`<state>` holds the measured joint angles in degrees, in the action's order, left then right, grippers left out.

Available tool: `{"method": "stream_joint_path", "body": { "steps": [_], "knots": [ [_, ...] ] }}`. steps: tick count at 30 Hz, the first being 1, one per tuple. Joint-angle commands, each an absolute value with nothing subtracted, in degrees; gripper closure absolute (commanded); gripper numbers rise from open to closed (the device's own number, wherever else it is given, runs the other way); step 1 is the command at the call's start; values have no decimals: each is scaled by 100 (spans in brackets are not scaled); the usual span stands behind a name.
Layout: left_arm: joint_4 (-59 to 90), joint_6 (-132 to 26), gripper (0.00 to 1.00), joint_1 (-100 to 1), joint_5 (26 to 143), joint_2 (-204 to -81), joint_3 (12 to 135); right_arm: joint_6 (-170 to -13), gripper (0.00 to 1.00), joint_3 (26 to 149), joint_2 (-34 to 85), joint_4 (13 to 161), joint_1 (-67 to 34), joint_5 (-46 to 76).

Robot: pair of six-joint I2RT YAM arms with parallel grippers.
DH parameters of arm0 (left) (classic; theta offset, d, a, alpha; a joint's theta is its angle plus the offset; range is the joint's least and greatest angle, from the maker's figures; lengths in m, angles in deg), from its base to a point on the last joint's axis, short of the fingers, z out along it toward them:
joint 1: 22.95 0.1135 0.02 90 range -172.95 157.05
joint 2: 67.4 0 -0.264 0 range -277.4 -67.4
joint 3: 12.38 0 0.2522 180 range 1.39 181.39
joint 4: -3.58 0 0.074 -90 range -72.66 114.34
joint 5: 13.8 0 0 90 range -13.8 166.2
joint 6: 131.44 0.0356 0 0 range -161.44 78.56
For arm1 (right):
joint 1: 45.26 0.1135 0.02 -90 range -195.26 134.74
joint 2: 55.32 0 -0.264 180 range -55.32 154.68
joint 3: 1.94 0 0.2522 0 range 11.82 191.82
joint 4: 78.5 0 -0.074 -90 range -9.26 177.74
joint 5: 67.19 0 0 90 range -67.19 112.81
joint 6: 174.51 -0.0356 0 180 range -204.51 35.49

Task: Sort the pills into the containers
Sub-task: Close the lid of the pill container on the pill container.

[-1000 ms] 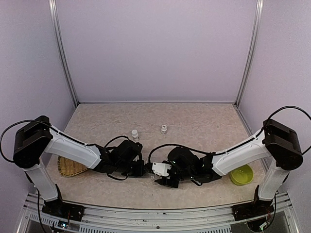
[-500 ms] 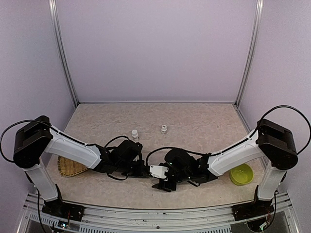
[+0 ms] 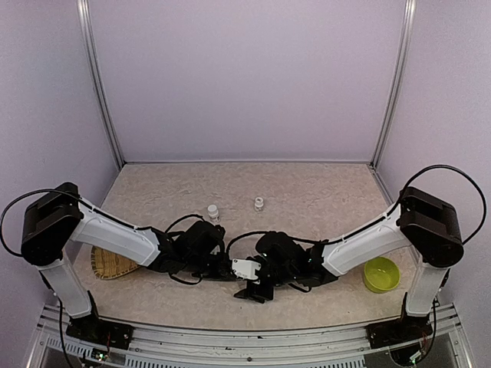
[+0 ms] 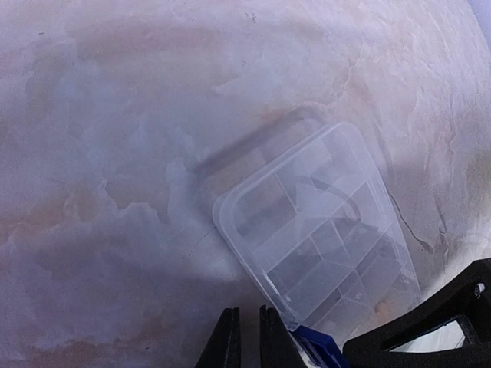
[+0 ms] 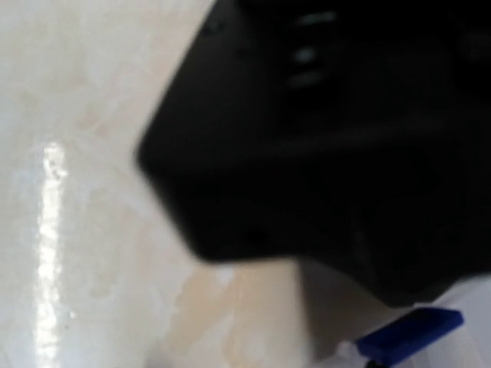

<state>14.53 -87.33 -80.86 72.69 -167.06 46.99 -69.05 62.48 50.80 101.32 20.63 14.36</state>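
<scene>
1. Right now, looks like the box-opening step: both arms crowded low over the clear compartment box (image 4: 322,238) at the near middle of the desk (image 3: 307,184).
2. Left hand (image 4: 249,341) pinched all but shut, tips right at the box's near corner beside its blue latch (image 4: 314,346); gripping the rim or only resting by it, impossible to say.
3. Right hand (image 3: 255,288) close opposite, its own camera blocked by a dark blur; partly open.
4. No pills to be made out anywhere, neither in the compartments nor on the desk.
5. Next, probably: steady the box, flip the latch, raise the lid. Calls for a fine touch on slick clear plastic.
6. Underfoot, a pale mottled stone-look top with a little glare. One small white bottle (image 3: 212,210) and another (image 3: 259,202) further back, green bowl (image 3: 381,274) right, woven tray (image 3: 111,264) left, lilac walls all round.
</scene>
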Motion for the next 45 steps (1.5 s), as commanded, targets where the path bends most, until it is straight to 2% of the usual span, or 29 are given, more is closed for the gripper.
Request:
{"method": "stream_joint_path", "body": {
  "steps": [1, 24, 45],
  "knots": [
    [1627, -8659, 90, -8091, 7213, -16733, 4897, -7069, 35, 6251, 5337, 9660, 1987, 1185],
    [1693, -8270, 89, -7752, 7131, -15943, 4858, -7253, 35, 6025, 5243, 9657, 1951, 1194],
    [1191, -8121, 89, -7913, 7921, -16515, 4872, -7269, 35, 5966, 5190, 9706, 1925, 1217]
  ]
}}
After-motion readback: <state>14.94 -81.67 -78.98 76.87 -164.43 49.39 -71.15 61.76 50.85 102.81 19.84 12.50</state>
